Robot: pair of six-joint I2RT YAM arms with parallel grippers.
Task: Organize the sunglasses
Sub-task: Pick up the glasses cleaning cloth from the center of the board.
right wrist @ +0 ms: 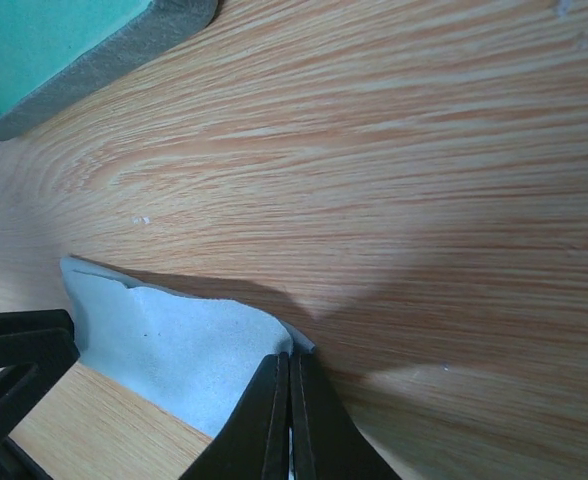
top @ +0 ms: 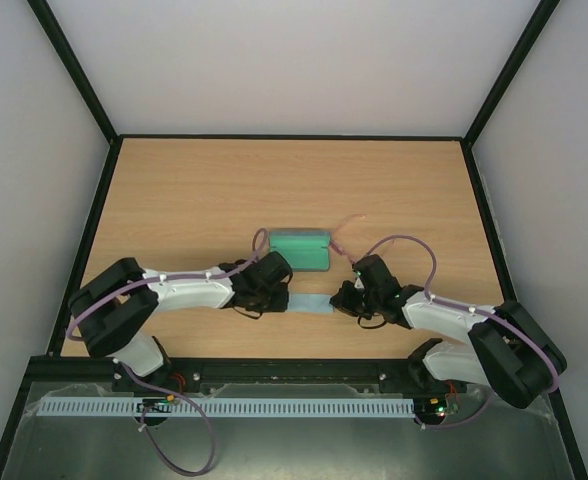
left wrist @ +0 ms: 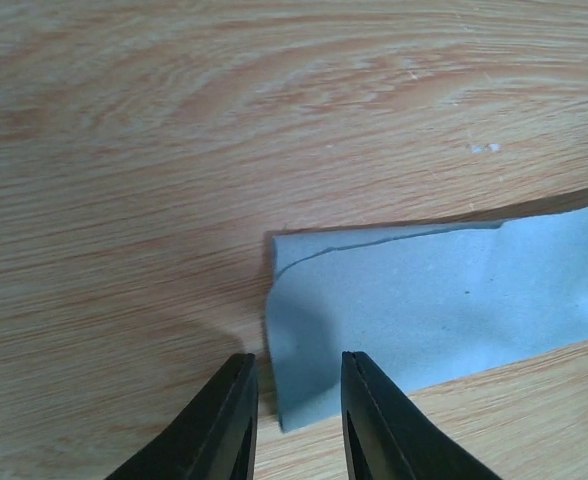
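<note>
The pink sunglasses (top: 338,240) lie on the table at the right end of the open case (top: 300,250), a grey-blue case with green lining. A pale blue-grey cloth (top: 312,304) lies folded between my two grippers. My left gripper (top: 279,297) is open, its jaws (left wrist: 297,360) astride the cloth's (left wrist: 434,300) near corner without closing on it. My right gripper (top: 340,303) is shut (right wrist: 290,358) on the opposite edge of the cloth (right wrist: 174,345) and lifts it slightly. The sunglasses do not show in either wrist view.
The case's rim (right wrist: 74,40) shows at the top left of the right wrist view. The left gripper's fingers (right wrist: 14,350) show at that view's left edge. Black frame rails border the wooden table (top: 224,190).
</note>
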